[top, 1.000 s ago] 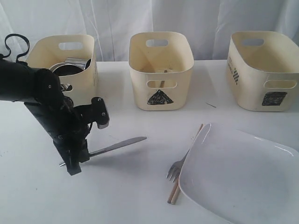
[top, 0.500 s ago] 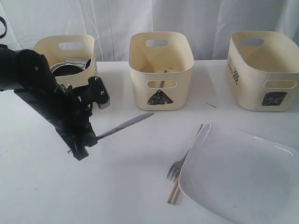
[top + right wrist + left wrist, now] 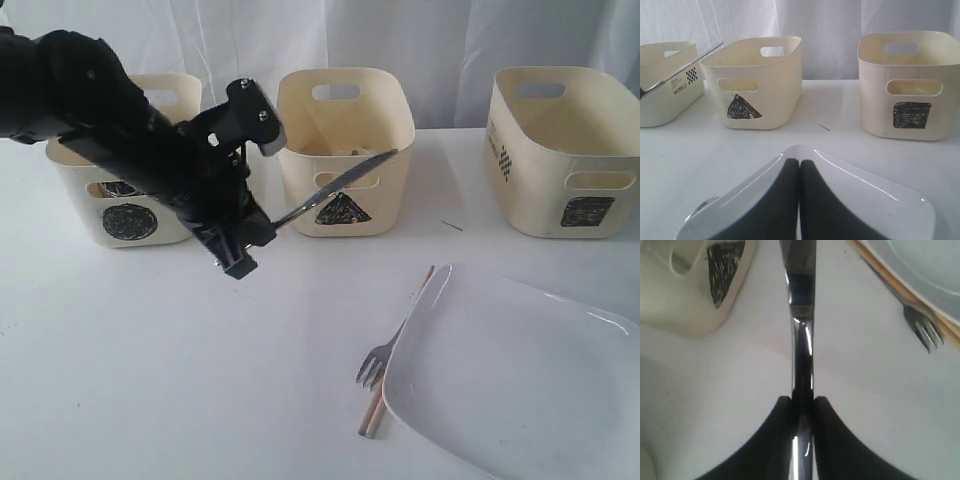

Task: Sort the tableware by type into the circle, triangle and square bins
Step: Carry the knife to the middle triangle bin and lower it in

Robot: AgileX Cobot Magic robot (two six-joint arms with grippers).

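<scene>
My left gripper (image 3: 262, 232) is shut on the handle of the metal knife (image 3: 335, 187), held in the air with its blade slanting up toward the front of the triangle bin (image 3: 392, 200). In the left wrist view the knife (image 3: 802, 315) runs straight out from between the left gripper's (image 3: 802, 402) black fingers. The circle bin (image 3: 75, 215) is partly hidden behind the left arm. The square bin (image 3: 560, 170) stands at the right. The white plate (image 3: 510, 380) lies at the front right, with the fork (image 3: 378, 362) and chopsticks (image 3: 372, 415) along its left edge. My right gripper (image 3: 799, 162) is shut and empty over the plate (image 3: 875, 200).
A white curtain hangs behind the three bins. A small dark speck (image 3: 452, 226) lies on the white table (image 3: 150, 380) between the triangle and square bins. The right arm does not show in the exterior view.
The left arm has lifted the knife off the table and swung it up and to the right, from near the circle bin toward the triangle bin. The right gripper was already shut and has not moved.
</scene>
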